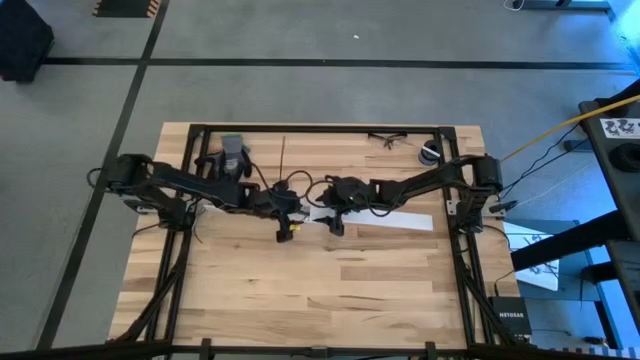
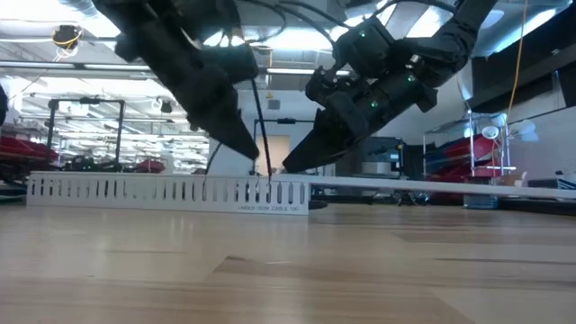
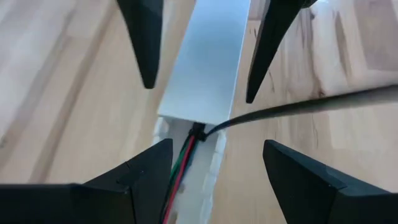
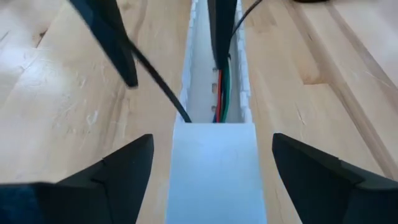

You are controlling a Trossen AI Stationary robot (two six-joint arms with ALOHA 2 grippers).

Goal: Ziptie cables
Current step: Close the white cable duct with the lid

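- The cables (image 4: 220, 93), red, green and dark strands, lie inside the white slotted channel (image 2: 135, 191) on the wooden surface (image 1: 330, 290), running along its length and passing under the channel's flat white cover (image 4: 214, 168).
- They look thin, limp and light. They would probably sag if lifted at one point, so a hold close to the bound spot seems best.
- A ziptie (image 3: 298, 107) is looped around the cables at the cover's edge. Its stiff black tail points up and sideways out of the channel, across the channel's long axis.
- That tail looks springy and slick, so it is best gripped near its free end and pulled straight.
- The left gripper (image 3: 205, 165) straddles the channel, its fingers wide and holding nothing.
- The right gripper (image 4: 214, 158) faces it over the cover, its fingers also wide and empty.
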